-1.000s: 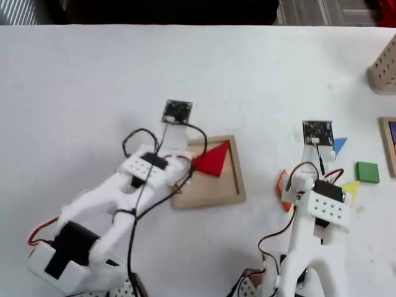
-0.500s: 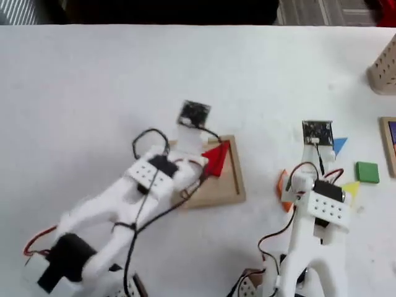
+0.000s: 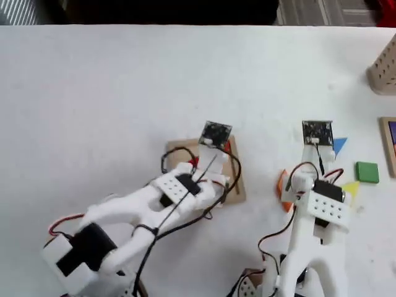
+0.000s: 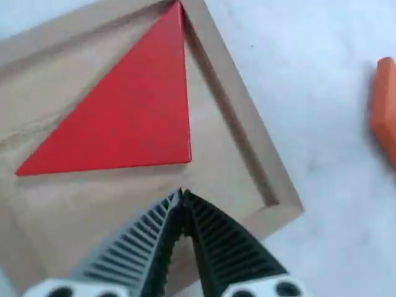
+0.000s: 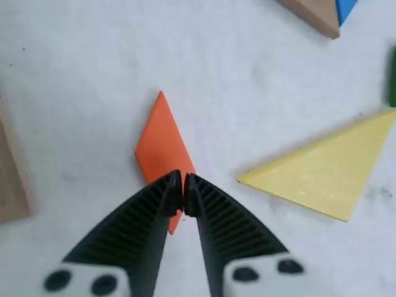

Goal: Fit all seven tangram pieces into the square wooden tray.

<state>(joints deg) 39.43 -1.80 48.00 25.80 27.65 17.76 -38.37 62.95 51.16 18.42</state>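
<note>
1. The flat red triangle piece (image 4: 124,111) lies inside the square wooden tray (image 4: 247,142). Its square corner points at the left fingers (image 4: 184,199), just past their tips. Its long side faces away from them. One short side slants away from the tray's rim, and one sharp tip pokes into a tray corner.
2. The flat orange slanted four-sided piece (image 5: 162,145) lies on the white table (image 3: 93,80), outside the tray. Its long way points straight out from the right fingers (image 5: 185,180), whose tips are over its near end. I cannot tell if they touch it.
3. The yellow triangle piece (image 5: 328,176) lies on the table beside the right fingers, apart from the orange piece. One sharp tip points toward them.
4. The small green square piece (image 3: 367,172) and the blue triangle piece (image 3: 339,145) lie farther out, past the right fingers.
5. The tray's raised rim stands between the red triangle and the orange piece. From the high view, the left arm covers much of the tray.
6. The left fingers are closed tight with their tips together. They hold nothing and hang over the bare tray floor.
7. The right fingers are closed too, with only a thin crack between them. They hold nothing.
</note>
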